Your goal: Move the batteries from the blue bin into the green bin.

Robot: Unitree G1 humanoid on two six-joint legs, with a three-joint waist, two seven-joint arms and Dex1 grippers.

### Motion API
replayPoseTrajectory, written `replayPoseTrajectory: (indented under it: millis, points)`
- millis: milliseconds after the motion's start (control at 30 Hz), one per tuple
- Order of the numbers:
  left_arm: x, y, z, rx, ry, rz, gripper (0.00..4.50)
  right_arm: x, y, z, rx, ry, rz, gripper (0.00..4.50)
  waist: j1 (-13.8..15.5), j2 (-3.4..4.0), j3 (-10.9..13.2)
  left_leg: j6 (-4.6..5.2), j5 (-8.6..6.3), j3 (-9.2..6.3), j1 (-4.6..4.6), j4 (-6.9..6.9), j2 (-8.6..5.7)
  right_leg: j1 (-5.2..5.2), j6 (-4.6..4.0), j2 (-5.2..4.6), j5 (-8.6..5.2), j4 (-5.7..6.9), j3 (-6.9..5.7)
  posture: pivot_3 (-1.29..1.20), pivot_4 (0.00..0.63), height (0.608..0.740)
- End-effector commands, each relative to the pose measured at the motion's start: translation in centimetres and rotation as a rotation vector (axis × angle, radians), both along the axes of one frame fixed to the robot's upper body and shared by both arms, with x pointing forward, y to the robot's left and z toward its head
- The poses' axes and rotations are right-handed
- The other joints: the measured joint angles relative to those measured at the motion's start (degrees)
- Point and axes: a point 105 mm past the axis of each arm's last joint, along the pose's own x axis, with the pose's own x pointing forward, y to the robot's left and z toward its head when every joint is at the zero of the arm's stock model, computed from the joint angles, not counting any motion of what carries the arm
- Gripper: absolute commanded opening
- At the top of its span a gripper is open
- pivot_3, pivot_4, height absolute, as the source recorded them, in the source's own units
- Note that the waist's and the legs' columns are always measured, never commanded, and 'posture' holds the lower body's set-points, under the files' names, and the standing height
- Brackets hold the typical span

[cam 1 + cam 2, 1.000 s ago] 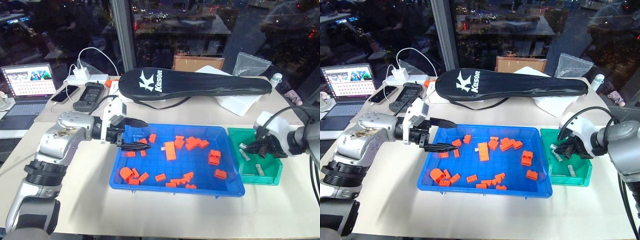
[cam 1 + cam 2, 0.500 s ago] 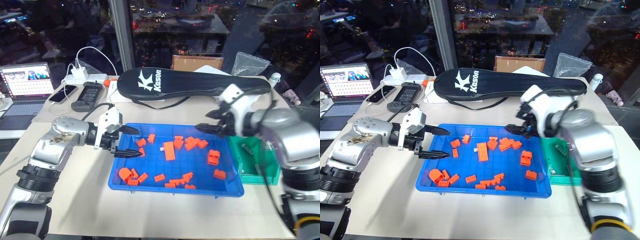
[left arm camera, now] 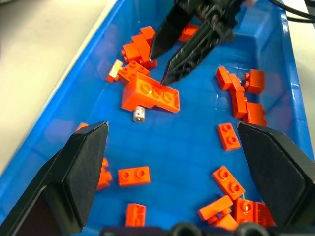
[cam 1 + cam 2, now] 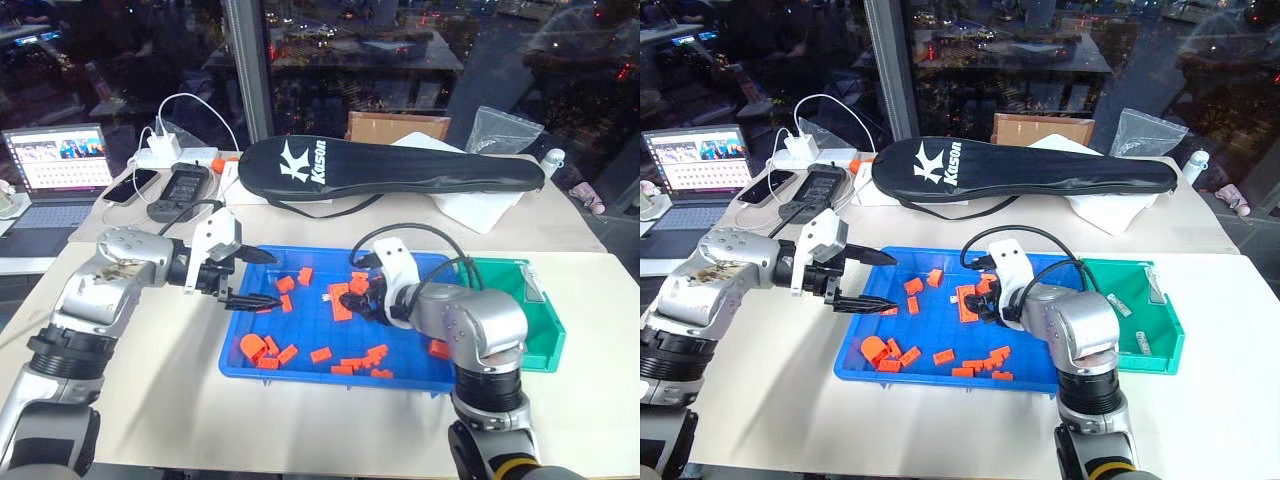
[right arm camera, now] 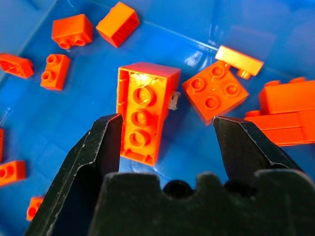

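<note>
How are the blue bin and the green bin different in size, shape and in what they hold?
The blue bin is wide and shallow; the green bin is much narrower with similarly low walls. The blue bin holds many orange bricks and one battery beside the long brick; the green bin holds a few batteries and no bricks. Both are rectangular plastic bins on the same table.

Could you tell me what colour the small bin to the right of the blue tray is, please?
The bin is green, clearest in the right eye view.

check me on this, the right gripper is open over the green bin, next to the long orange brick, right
Not quite: the open right gripper is over the blue bin, not the green bin. The left eye view shows it; the long orange brick is indeed beside it.
</note>
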Motion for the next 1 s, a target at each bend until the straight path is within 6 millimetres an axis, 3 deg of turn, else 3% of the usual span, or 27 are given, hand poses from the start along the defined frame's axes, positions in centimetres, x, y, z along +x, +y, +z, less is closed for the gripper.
replayPoseTrajectory:
  millis: [33,533,633,767,867,1000]
  points:
    - [-0.1,0.2,1.0,0.005,-0.039,-0.007,4.5,0.1,0.9,0.2,-0.018,-0.005,0.008,3.41,-0.1,0.0,0.0,0.0,0.0,0.0,0.0,0.0,0.0,0.0,0.0,0.0,0.0,0.0,0.0,0.0,0.15,0.736]
    - [-0.1,0.4,1.3,0.01,-0.045,0.006,4.5,0.4,2.0,-1.1,-0.153,0.024,0.031,3.41,-1.2,0.0,0.0,0.0,0.0,-0.02,0.0,-0.02,0.0,0.0,0.01,0.0,-0.01,0.0,-0.01,0.0,0.15,0.736]
    - [-0.1,0.4,1.3,0.009,-0.046,0.007,4.5,0.5,1.6,-1.4,-0.181,0.032,0.023,2.69,-1.3,0.0,0.0,0.01,0.0,-0.03,0.01,-0.05,0.0,0.0,0.01,0.01,-0.01,-0.02,-0.01,0.0,0.15,0.736]
    - [0.0,0.3,1.3,0.007,-0.046,0.007,4.5,0.7,1.3,-1.4,-0.22,0.021,0.034,1.38,-1.2,0.0,0.0,0.01,0.0,-0.04,0.0,-0.05,0.0,0.0,0.01,0.0,-0.01,-0.03,-0.01,0.0,0.15,0.736]
    - [0.0,0.3,1.3,0.005,-0.047,0.009,4.5,0.7,1.2,-0.8,-0.205,0.008,0.049,1.36,-1.3,0.0,0.0,0.0,0.0,-0.03,0.0,-0.04,0.0,0.0,0.01,0.0,-0.01,-0.05,-0.01,0.0,0.15,0.736]
    - [0.0,0.3,1.1,0.002,-0.043,0.008,4.5,0.7,0.5,3.6,-0.134,-0.112,0.138,1.36,-1.2,0.01,0.0,0.0,0.0,-0.03,-0.02,-0.06,0.0,-0.01,0.01,0.0,-0.01,-0.06,-0.01,0.0,0.15,0.736]
